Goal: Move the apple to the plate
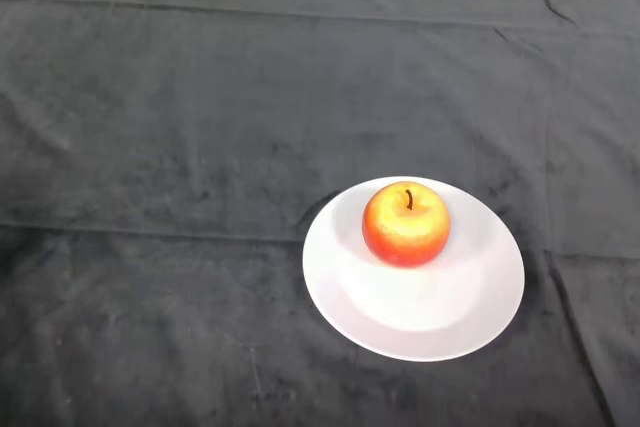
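Item: apple [405, 224], red and yellow (stem pointing up), sitting upright on the plate [440, 322], toward its far side. Item: plate, white, round, lying on the dark cloth [180, 147] covering the table. No part of the robot is showing.

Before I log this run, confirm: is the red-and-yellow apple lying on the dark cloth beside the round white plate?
No, the red-and-yellow apple sits upright on the round white plate, stem up.
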{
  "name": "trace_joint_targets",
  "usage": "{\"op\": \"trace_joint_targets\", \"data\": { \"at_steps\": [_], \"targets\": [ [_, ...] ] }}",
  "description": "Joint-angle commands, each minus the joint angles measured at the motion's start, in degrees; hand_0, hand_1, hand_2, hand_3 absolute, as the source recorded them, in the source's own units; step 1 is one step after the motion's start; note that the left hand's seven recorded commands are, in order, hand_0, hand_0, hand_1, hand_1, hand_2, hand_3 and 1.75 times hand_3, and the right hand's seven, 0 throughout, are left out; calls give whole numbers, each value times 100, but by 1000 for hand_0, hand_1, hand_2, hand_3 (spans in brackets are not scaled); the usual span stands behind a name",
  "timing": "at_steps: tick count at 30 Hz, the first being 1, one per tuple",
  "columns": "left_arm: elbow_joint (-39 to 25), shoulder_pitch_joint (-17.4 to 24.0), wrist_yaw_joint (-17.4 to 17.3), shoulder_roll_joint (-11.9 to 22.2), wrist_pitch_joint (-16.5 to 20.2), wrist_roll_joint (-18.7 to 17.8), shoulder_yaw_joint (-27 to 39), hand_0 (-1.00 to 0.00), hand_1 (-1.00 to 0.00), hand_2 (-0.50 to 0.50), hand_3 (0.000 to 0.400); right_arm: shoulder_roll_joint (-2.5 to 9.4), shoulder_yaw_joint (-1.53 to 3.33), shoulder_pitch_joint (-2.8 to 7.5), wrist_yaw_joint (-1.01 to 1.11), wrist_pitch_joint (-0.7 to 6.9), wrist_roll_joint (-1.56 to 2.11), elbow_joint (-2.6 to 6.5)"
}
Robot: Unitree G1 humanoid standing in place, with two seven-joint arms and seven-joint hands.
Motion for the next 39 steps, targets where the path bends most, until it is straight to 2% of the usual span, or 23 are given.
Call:
{"op": "trace_joint_targets", "data": {
  "at_steps": [1, 20, 39],
  "targets": [
    [136, 103, 92, 432, 108, -55, 127, 0, 0, 0, 0, 208, 121, 381, 68, 46, -81, 166],
    [107, 65, 749, 388, 155, -2, 536, 0, 0, 0, 0, 207, 122, 377, 68, 43, -82, 174],
    [25, 55, 945, 315, 168, 230, 608, 0, 0, 0, 0, 208, 123, 376, 67, 41, -83, 176]
  ]
}}
